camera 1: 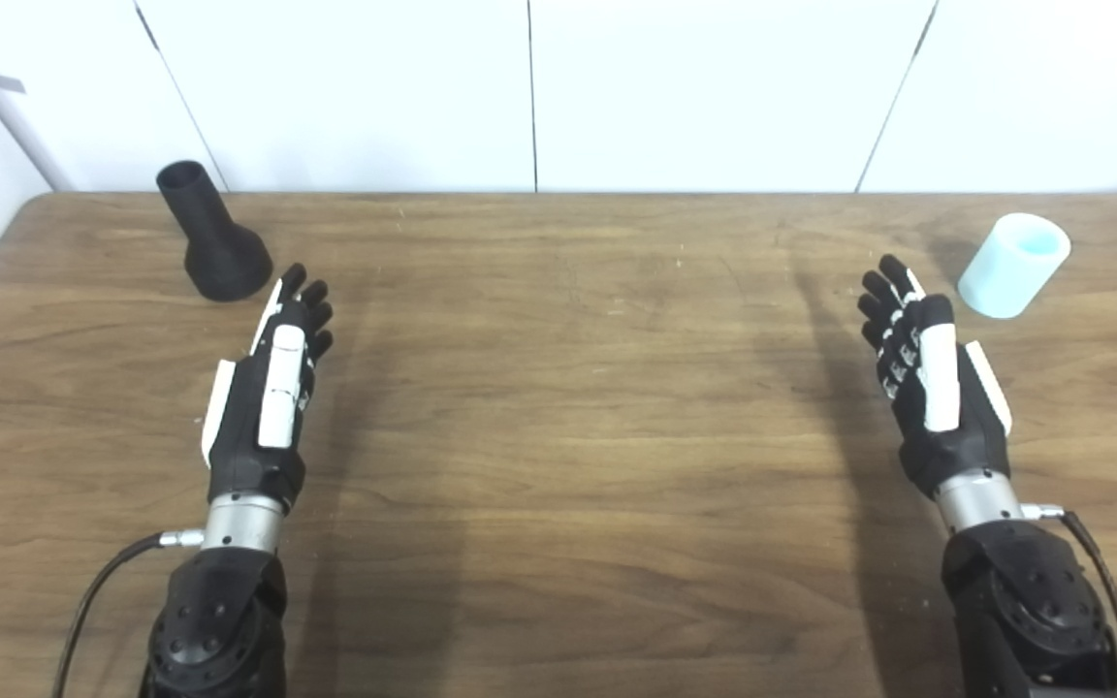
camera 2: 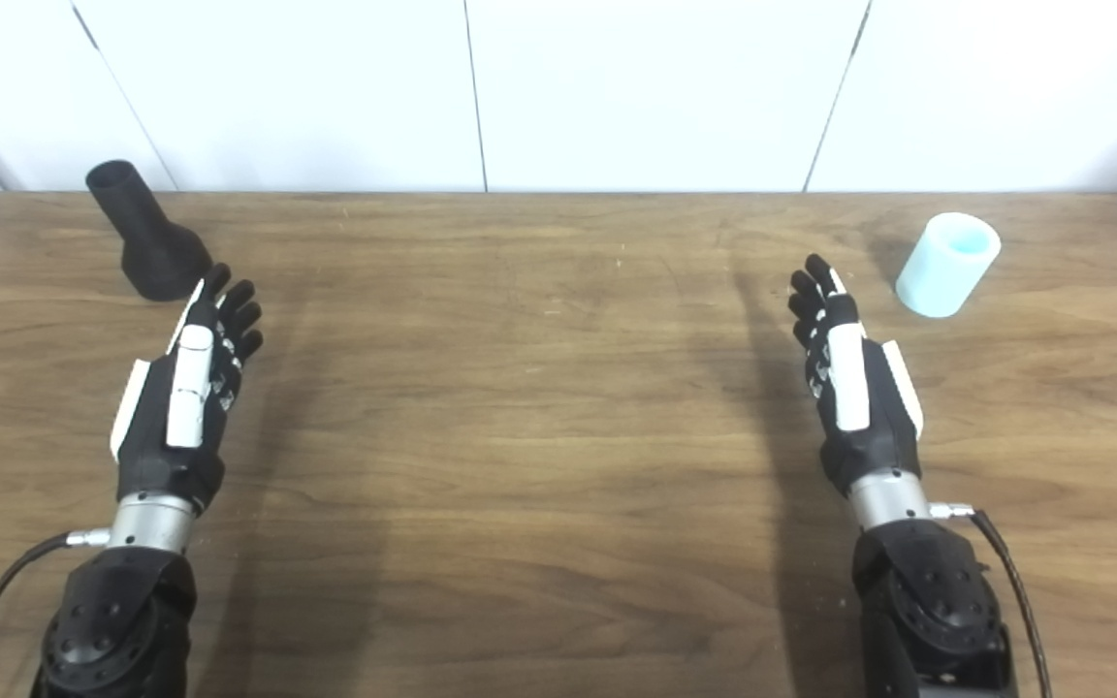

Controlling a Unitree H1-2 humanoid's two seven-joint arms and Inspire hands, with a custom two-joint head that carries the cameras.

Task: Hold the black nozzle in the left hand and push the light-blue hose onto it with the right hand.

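The black nozzle (camera 1: pixel 212 237) stands on the wooden counter (camera 1: pixel 558 436) at the upper left of the frame, wide base down, narrow end tilted toward the back. The light-blue hose (camera 1: pixel 1014 265) (a short tube section) sits at the upper right. The left hand (camera 1: pixel 268 397) and right hand (camera 1: pixel 932 383) each have fingers extended, holding nothing, each just short of its nearby part.

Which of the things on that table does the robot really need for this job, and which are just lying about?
Needed:
- black nozzle, far left
- light-blue hose, far right
- left hand, open
- right hand, open

Just lying about:
- nothing else; only the wooden table itself
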